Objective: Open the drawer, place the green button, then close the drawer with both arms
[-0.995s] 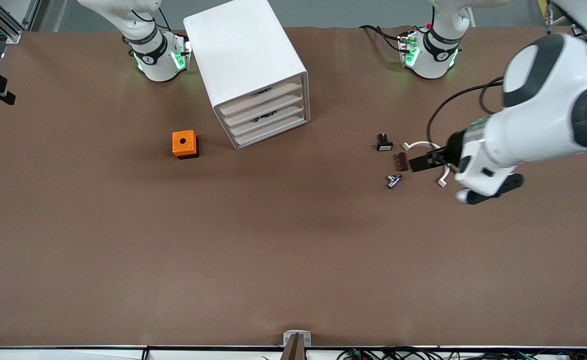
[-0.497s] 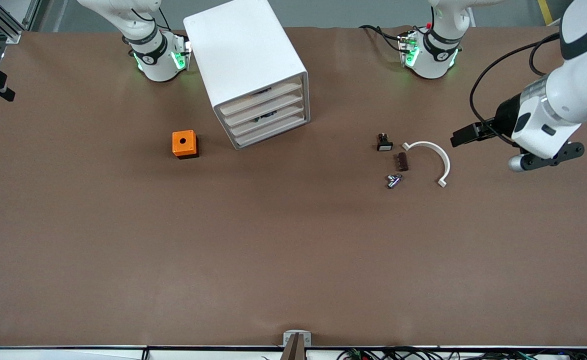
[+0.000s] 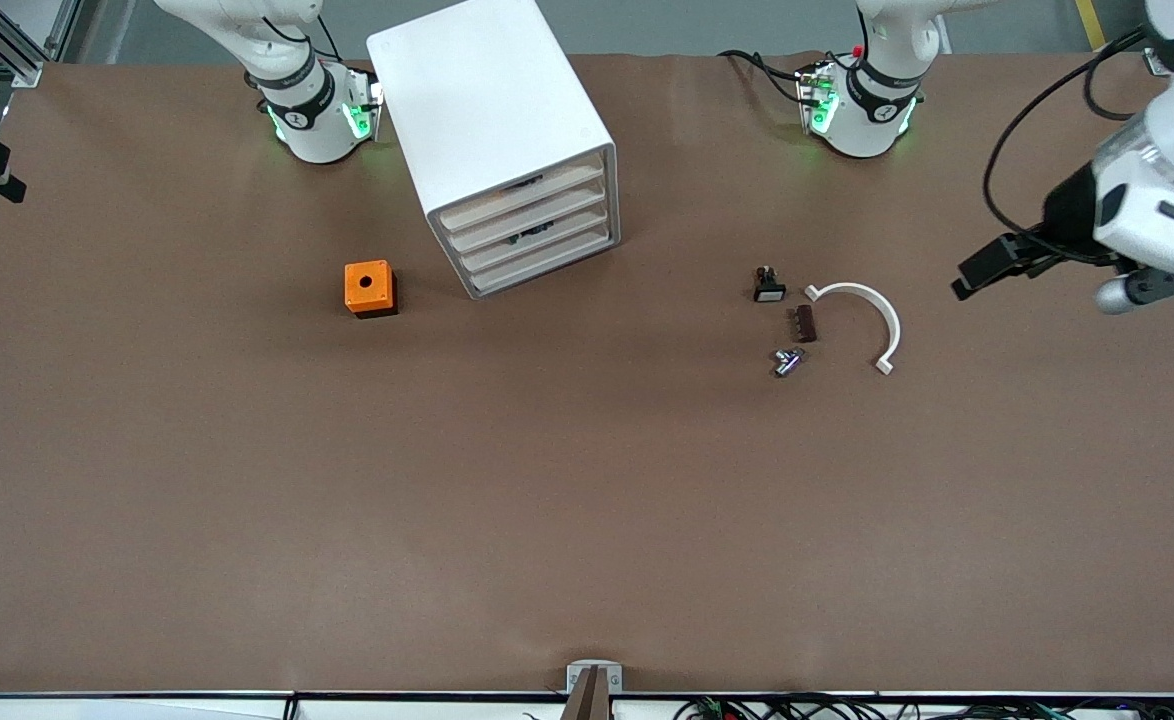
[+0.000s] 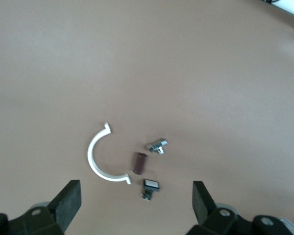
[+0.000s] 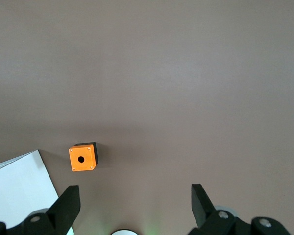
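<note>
We see the cabinet [image 3: 502, 140] with its drawer [image 3: 539, 243] shut, front facing the camera and angled slightly toward the left arm's end. Both our grippers, left [image 4: 134, 203] and right [image 5: 134, 203], hang with fingers apart and empty.

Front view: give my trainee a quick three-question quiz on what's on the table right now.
1. True or false: the left gripper holds the white clip.
2. Which lies nearest the front camera? A switch; B brown bar; C metal fitting.
3. Fill in: the orange box has a round ___ in its top.
Key: 1 false; 2 C; 3 hole.
</note>
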